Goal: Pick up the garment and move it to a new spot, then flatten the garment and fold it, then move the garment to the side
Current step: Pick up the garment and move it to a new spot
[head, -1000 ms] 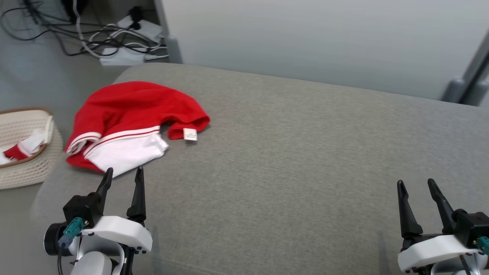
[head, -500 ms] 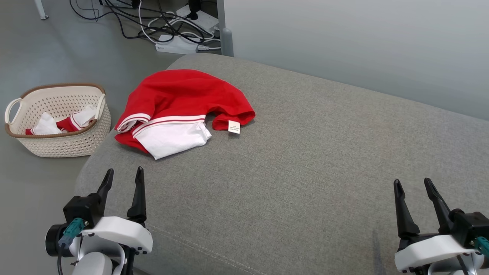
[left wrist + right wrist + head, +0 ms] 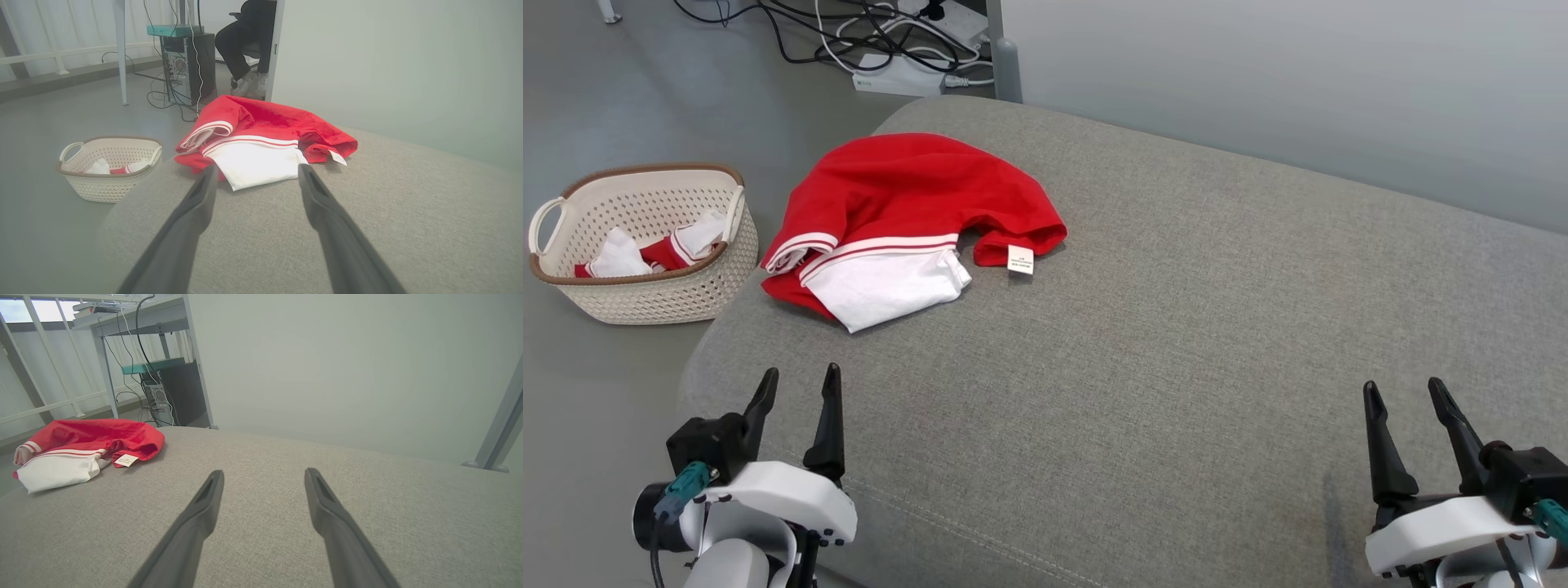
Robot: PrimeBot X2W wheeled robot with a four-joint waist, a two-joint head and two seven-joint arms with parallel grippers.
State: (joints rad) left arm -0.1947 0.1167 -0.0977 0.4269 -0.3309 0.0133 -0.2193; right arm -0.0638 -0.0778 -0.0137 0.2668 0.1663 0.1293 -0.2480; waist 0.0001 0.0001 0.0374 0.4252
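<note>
A crumpled red and white garment [image 3: 907, 220] lies on the far left part of the grey cushioned surface [image 3: 1176, 327], a small white label showing at its right edge. The same garment [image 3: 261, 139] fills the middle of the left wrist view, and the garment [image 3: 81, 451] sits at the left of the right wrist view. My left gripper [image 3: 800, 380] is open and empty, a short way in front of the garment without touching it. At the lower right, far from the cloth, my right gripper [image 3: 1401, 390] stands open and empty.
A cream woven basket [image 3: 637, 245] holding red and white cloth stands on the floor left of the cushion. Cables and a power strip [image 3: 907, 77] lie on the floor behind. A wall rises behind the cushion. A seated person's legs [image 3: 245, 45] show far back.
The head camera has swung left and tilted, bringing the basket and more floor into view. The left gripper has edged slightly right in the picture. Both grippers stay open; the garment lies unchanged.
</note>
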